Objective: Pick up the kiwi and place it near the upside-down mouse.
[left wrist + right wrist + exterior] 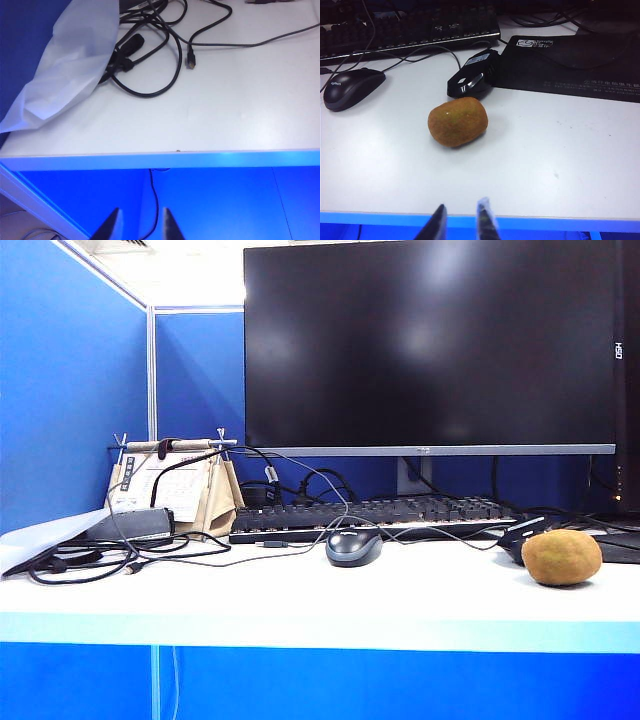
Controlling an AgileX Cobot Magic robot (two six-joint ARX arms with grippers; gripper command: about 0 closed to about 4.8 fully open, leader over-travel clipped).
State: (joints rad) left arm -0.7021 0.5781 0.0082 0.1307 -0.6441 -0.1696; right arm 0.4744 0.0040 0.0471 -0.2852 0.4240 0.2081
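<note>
The brown fuzzy kiwi (561, 557) lies on the white desk at the right, just in front of the glossy black upside-down mouse (522, 533). In the right wrist view the kiwi (458, 121) sits right up against the upside-down mouse (470, 80), with no clear gap. My right gripper (462, 206) hangs over the desk's front edge, short of the kiwi, open a little with nothing between its fingers. My left gripper (141, 214) is in front of the desk's front edge at the left, slightly open and empty. Neither gripper shows in the exterior view.
A dark-grey domed mouse (353, 546) and a black keyboard (370, 515) sit mid-desk under a large monitor (430, 340). A black mouse pad (570, 65) lies beside the upside-down mouse. Tangled black cables (150, 60) and a white sheet (70, 65) cover the left end.
</note>
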